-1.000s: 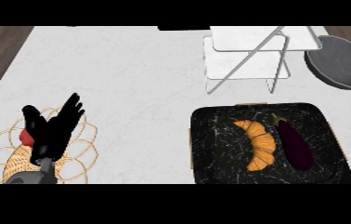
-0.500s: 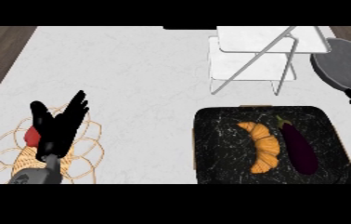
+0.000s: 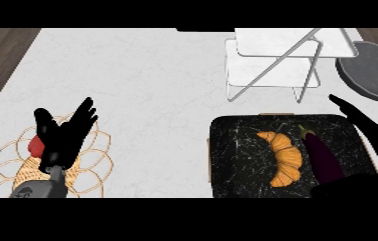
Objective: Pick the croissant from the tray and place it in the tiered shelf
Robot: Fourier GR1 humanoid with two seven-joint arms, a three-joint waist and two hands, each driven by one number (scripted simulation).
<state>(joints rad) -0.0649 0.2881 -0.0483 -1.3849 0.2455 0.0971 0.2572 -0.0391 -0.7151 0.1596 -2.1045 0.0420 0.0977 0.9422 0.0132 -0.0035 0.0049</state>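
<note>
Two black hands show in the head view, one at each side of the pale marbled counter (image 3: 148,80). At the far left, the left hand (image 3: 65,137) stands over a wire basket (image 3: 18,160), its grey forearm coming up from the lower edge. Its fingers are straight and spread apart, pointing up and slightly right, and they close on nothing. A red object (image 3: 35,145) sits in the basket just left of the palm, partly hidden by the hand; what it is cannot be told.

Right of centre lies a dark marbled tray (image 3: 236,150). The croissant (image 3: 283,157) rests on it, curved and lying lengthwise, untouched by either hand. Just beside the croissant to the right, apart from it, lies a dark purple eggplant (image 3: 322,155). Beyond the tray, towards the top, stands the tiered shelf (image 3: 284,60), white shelves on a thin metal frame. A dark round object (image 3: 359,72) is cut off by the right edge.

At the far right, the right hand (image 3: 353,116) shows as a black shape over the tray's right rim, one straight finger pointing up and left; whether its other fingers are apart or together cannot be told.

No writing or labels can be read anywhere.
</note>
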